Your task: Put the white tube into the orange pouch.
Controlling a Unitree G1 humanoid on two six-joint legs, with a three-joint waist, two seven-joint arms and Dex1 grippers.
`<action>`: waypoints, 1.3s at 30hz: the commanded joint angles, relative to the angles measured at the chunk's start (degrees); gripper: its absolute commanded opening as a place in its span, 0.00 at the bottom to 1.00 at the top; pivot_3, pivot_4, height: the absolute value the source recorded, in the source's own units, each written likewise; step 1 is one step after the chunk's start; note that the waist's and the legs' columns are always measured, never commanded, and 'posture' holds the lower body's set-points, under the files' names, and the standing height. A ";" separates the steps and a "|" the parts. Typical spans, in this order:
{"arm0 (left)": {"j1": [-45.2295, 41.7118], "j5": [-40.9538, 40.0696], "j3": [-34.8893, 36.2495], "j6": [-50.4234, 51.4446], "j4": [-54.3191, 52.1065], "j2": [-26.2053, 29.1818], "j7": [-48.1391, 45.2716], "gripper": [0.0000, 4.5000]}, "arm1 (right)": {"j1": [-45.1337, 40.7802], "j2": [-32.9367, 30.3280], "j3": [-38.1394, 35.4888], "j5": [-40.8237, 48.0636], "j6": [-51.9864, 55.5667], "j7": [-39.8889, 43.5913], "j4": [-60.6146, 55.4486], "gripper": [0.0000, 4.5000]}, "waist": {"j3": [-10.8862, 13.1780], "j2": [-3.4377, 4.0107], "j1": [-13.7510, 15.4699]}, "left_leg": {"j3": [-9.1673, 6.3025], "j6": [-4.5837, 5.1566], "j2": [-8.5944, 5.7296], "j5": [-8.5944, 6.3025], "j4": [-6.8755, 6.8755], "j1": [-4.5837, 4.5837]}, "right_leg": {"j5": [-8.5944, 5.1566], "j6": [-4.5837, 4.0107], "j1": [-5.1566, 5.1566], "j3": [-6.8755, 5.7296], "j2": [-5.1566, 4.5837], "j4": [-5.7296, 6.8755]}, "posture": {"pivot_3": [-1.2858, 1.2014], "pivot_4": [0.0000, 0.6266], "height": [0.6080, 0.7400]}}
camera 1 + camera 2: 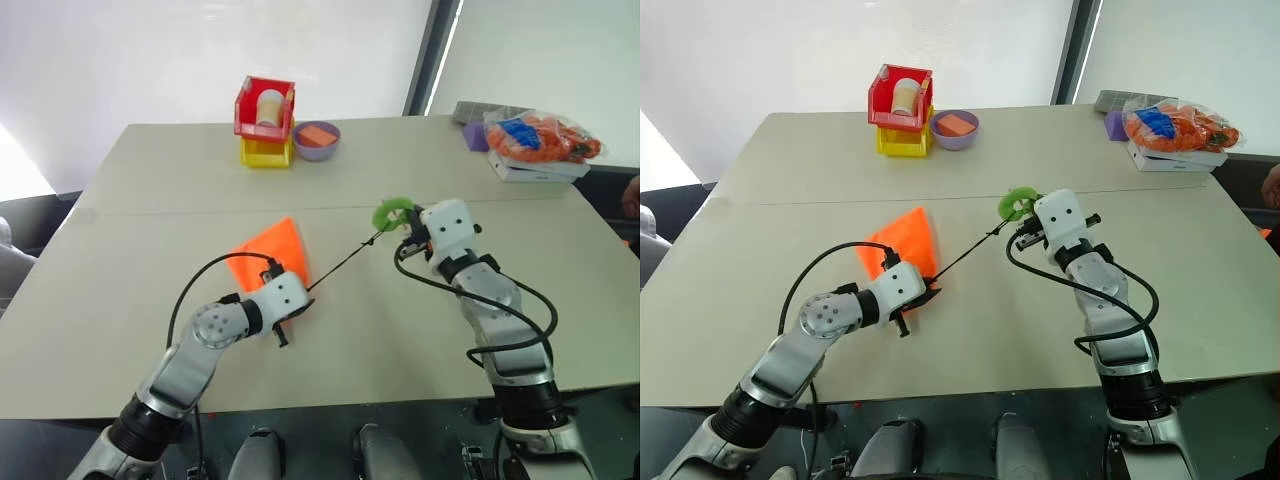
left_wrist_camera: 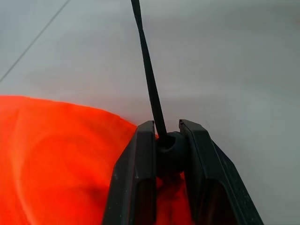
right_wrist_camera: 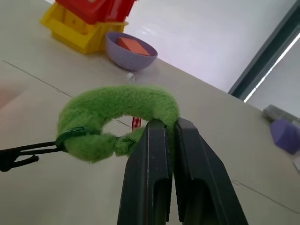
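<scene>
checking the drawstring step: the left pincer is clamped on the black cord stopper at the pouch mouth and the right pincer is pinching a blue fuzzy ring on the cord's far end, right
Not quite: the ring is green, not blue, as the right wrist view shows. The rest holds: the left pincer is clamped on the black cord stopper at the mouth of the orange pouch, and the right pincer pinches the fuzzy ring on the cord's far end.
</scene>
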 commanded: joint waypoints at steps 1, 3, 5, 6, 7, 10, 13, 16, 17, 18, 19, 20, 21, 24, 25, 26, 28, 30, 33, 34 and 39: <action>0.90 0.09 0.77 0.48 0.03 1.23 -0.57 0.08 | -1.86 -1.24 -3.47 -1.51 0.18 -2.21 -0.62 0.00 | 0.00 0.00 0.02 | 0.00 0.00 0.00 0.00 0.00 0.00 | 0.00 0.00 0.00 0.00 0.00 0.00 | 0.52 0.24 1.00; 0.71 -0.31 1.06 0.52 0.14 0.72 -0.34 0.08 | -1.65 -1.05 -2.78 -0.94 0.54 -1.18 -1.07 0.00 | 0.00 0.00 0.02 | 0.00 0.00 0.00 0.00 0.00 0.00 | 0.00 0.00 0.01 0.00 0.00 -0.01 | 0.52 0.24 1.00; 0.43 -1.06 1.50 0.82 0.23 -0.03 -0.09 0.08 | -1.22 -1.13 -1.73 -0.42 1.07 0.39 -1.64 0.00 | 0.00 0.00 0.02 | 0.00 0.00 0.00 0.00 0.00 0.00 | 0.00 0.00 0.00 0.00 0.00 0.00 | 0.52 0.24 1.00; 0.33 -1.78 1.77 1.09 0.16 -0.43 -0.26 0.08 | -0.87 -1.36 -1.10 -0.40 1.34 1.25 -1.86 0.00 | 0.00 0.00 -0.01 | 0.00 0.00 0.00 0.00 0.00 0.00 | 0.00 0.00 0.00 0.00 0.00 0.00 | 0.52 0.24 1.00; 0.31 -2.42 1.99 1.41 0.04 -0.70 -0.42 0.08 | -0.59 -1.52 -0.71 -0.36 1.68 1.91 -1.99 0.00 | 0.00 0.00 -0.01 | 0.00 0.00 0.00 0.00 0.00 0.00 | 0.00 0.00 0.01 0.00 0.00 0.00 | 0.52 0.24 1.00; 0.42 -5.47 3.37 2.89 -0.69 -1.52 -1.13 0.30 | 0.03 -2.11 -0.16 0.74 2.83 4.47 -2.50 0.16 | 0.00 0.00 0.00 | 0.00 0.00 0.00 0.00 0.00 0.00 | 0.00 0.00 0.01 0.00 0.00 0.01 | 0.52 0.24 1.00; 0.51 -8.53 5.13 4.01 -1.77 -1.82 -1.98 0.61 | 0.61 -2.69 -0.21 2.11 3.62 6.70 -3.32 0.47 | 0.00 0.00 -0.02 | 0.00 0.00 0.00 0.00 0.00 0.00 | 0.00 0.00 0.01 0.00 0.00 0.00 | 0.52 0.24 1.00; 0.34 -14.59 9.41 5.56 -3.71 -2.43 -3.57 0.95 | 2.22 -4.21 -0.80 3.81 2.54 9.97 -4.30 0.82 | 0.00 -0.01 0.00 | 0.00 0.00 0.00 0.00 0.01 0.00 | 0.00 0.01 0.00 0.00 0.00 0.02 | 0.52 0.24 1.00; 0.15 -16.55 10.97 6.21 -4.33 -2.34 -4.12 1.00 | 2.91 -4.80 -1.48 5.04 2.21 11.43 -4.71 0.92 | 0.00 -0.01 -0.01 | 0.00 0.00 0.00 0.00 0.00 0.00 | 0.00 0.01 0.01 0.00 0.01 0.02 | 0.52 0.24 1.00; -0.02 -18.66 12.59 6.88 -4.88 -2.23 -4.73 1.00 | 3.61 -5.41 -2.24 6.50 2.04 13.00 -5.16 0.92 | 0.00 -0.01 0.00 | 0.00 0.00 0.00 0.00 0.01 0.00 | -0.01 0.01 0.01 0.00 0.00 0.01 | 0.52 0.24 1.00; -0.14 -20.97 14.44 7.56 -5.44 -1.92 -5.52 1.00 | 4.50 -6.24 -3.11 8.00 1.59 14.76 -5.61 0.92 | 0.00 -0.01 -0.01 | 0.00 0.00 0.00 0.00 0.01 0.00 | -0.01 0.02 0.02 0.00 0.00 0.01 | 0.52 0.24 1.00; -0.18 -23.09 16.12 8.25 -5.98 -1.52 -6.20 1.00 | 5.35 -6.98 -3.95 9.40 1.26 16.26 -6.00 0.92 | 0.00 -0.01 0.00 | 0.00 0.00 0.00 0.00 0.02 0.00 | -0.02 0.03 0.02 0.00 0.00 0.01 | 0.52 0.24 1.00; -0.17 -24.77 17.60 8.79 -6.33 -1.11 -6.74 1.00 | 6.09 -7.53 -4.82 10.67 1.10 17.47 -6.23 0.92 | 0.01 -0.01 0.01 | 0.00 0.00 0.00 0.00 0.02 0.01 | -0.03 0.05 0.04 0.00 0.00 0.01 | 0.52 0.24 1.00; 0.02 -29.29 23.19 10.94 -5.29 0.52 -7.07 1.00 | 8.53 -9.01 -8.24 14.52 0.73 20.45 -5.85 0.92 | 0.01 -0.01 0.00 | 0.00 0.00 0.00 0.00 0.02 0.02 | -0.05 0.08 0.05 -0.01 0.00 0.00 | 0.52 0.24 1.00; 0.21 -30.54 25.33 11.29 -4.54 1.23 -7.06 1.00 | 9.51 -9.49 -9.37 15.44 0.27 21.29 -5.33 0.92 | 0.01 -0.02 0.01 | 0.00 0.00 0.00 0.00 0.03 0.02 | -0.05 0.08 0.05 0.00 0.00 0.00 | 0.52 0.24 1.00; 0.35 -31.32 27.37 11.45 -3.49 1.79 -6.56 1.00 | 10.41 -9.81 -10.46 16.39 -0.10 21.98 -4.86 0.92 | 0.01 -0.02 0.00 | 0.00 0.00 0.00 0.00 0.03 0.02 | -0.05 0.09 0.05 0.00 0.00 0.00 | 0.52 0.24 1.00; 0.81 -32.88 31.00 12.13 -1.43 2.45 -5.31 1.00 | 12.07 -10.03 -12.47 18.77 0.14 23.18 -4.46 0.92 | 0.01 -0.02 -0.12 | 0.00 0.00 0.00 0.00 0.03 0.04 | -0.07 0.11 0.04 0.00 0.01 0.01 | 0.52 0.24 1.00; 2.67 -31.47 33.39 10.25 1.05 4.19 -4.81 1.00 | 14.58 -10.76 -14.17 20.69 0.42 25.06 -4.66 0.92 | 0.01 -0.02 -0.15 | 0.00 0.00 0.00 0.00 0.03 0.05 | -0.06 0.11 0.04 -0.01 0.01 0.01 | 0.52 0.24 1.00; 7.48 -27.69 35.21 5.83 4.99 7.17 -4.59 1.00 | 18.24 -11.66 -16.37 23.15 0.56 27.25 -4.99 0.92 | 0.01 -0.01 -0.13 | 0.02 0.00 0.01 0.00 0.00 0.06 | -0.06 0.09 0.04 0.00 0.00 -0.01 | 0.52 0.24 1.00; 8.99 -27.18 35.39 4.53 5.65 7.81 -4.90 1.00 | 18.96 -11.85 -16.78 23.84 0.76 27.57 -4.98 0.92 | 0.01 -0.02 -0.13 | 0.03 0.01 0.01 -0.01 -0.01 0.06 | -0.05 0.06 0.02 0.00 -0.02 -0.01 | 0.52 0.24 1.00; 13.50 -25.44 35.42 -0.33 7.91 7.83 -4.21 1.00 | 19.91 -11.90 -16.99 23.65 0.01 26.83 -3.54 0.92 | 0.02 -0.04 0.10 | 0.08 -0.02 0.01 -0.03 0.05 0.05 | -0.08 0.10 -0.15 0.00 -0.12 -0.13 | 0.52 0.24 1.00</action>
